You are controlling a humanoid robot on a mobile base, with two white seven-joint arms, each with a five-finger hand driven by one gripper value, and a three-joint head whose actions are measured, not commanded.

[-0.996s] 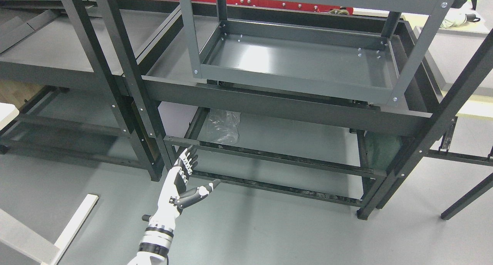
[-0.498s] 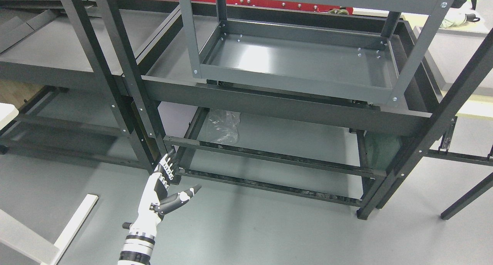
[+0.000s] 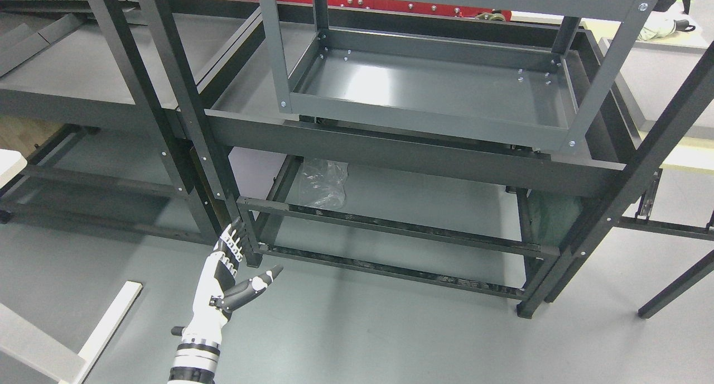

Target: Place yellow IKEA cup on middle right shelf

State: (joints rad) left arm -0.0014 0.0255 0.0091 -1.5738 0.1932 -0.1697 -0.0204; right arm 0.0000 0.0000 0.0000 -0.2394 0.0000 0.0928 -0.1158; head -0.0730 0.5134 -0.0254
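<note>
The left robot hand (image 3: pixel 226 275), white and black with jointed fingers, rises from the bottom edge left of the middle. Its fingers (image 3: pixel 233 244) are extended and slightly spread, the thumb (image 3: pixel 259 278) angled out to the right, and the robot hand holds nothing. The fingertips show just in front of the foot of a black metal upright post (image 3: pixel 187 110) of the shelving, near the grey floor (image 3: pixel 357 328); whether they touch the post cannot be told.

Just right of the robot hand, the low black metal frame rails (image 3: pixel 390 228) of the bottom level run toward the right. Behind those rails a crumpled clear plastic bag (image 3: pixel 322 183) lies on the grey bottom shelf surface (image 3: pixel 424 200). Above it a wide dark grey shelf beam (image 3: pixel 413 155) crosses the view, and on that level stands a grey metal tray-like shelf frame (image 3: pixel 429 119) with a rimmed, bare bottom.

At the lower left, a white flat board (image 3: pixel 109 325) lies on the floor, well apart from the robot hand. A red panel (image 3: pixel 390 4) with bolts shows along the top edge behind the shelving.

The yellow cup does not show anywhere in the head view. The right arm is out of view.
</note>
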